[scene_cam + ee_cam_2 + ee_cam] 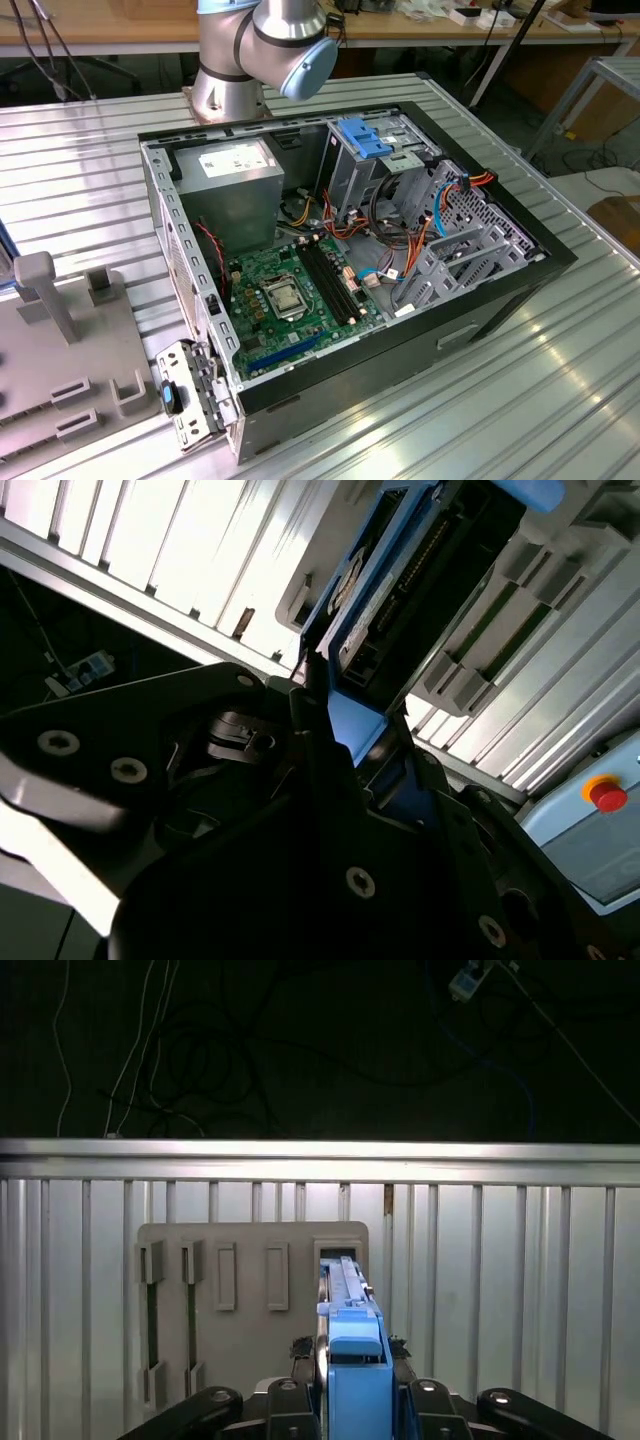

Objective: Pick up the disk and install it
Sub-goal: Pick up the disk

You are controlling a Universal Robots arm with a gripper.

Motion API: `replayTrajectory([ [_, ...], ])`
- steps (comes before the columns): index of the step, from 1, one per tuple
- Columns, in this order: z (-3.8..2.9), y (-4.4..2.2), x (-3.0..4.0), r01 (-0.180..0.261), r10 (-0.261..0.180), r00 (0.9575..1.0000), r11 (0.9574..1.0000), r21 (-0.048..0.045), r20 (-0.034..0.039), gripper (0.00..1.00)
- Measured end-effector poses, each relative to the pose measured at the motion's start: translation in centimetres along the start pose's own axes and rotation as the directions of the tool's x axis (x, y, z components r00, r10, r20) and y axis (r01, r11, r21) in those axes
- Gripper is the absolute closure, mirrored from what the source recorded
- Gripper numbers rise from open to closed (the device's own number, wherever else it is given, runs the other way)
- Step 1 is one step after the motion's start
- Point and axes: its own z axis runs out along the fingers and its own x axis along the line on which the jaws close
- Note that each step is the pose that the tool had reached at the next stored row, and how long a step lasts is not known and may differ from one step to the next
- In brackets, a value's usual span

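In the first wrist view, the dark tool is clamping the disk edge-on, and the disk's bright blue rail is standing up between the fingers. Beyond it, a grey slotted holder is lying on the ribbed metal counter. In the exterior view, an open computer case is sitting on that counter, with its motherboard exposed.

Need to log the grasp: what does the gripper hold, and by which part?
The flat dark-grey hard drive with blue plastic side rails; the gripper is shut on its near end.
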Motion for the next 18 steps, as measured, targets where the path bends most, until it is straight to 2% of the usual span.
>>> replayTrajectory([
  [5,-0.72,-0.01,0.02,0.0,0.0,1.0,1.0,0.0001,0.0,0.63],
  [8,-1.48,-0.01,0.05,0.0,0.0,1.0,1.0,0.0001,0.0,0.63],
  [18,-6.37,-0.06,0.21,0.0,0.0,1.0,1.0,0.0,0.0,0.63],
])
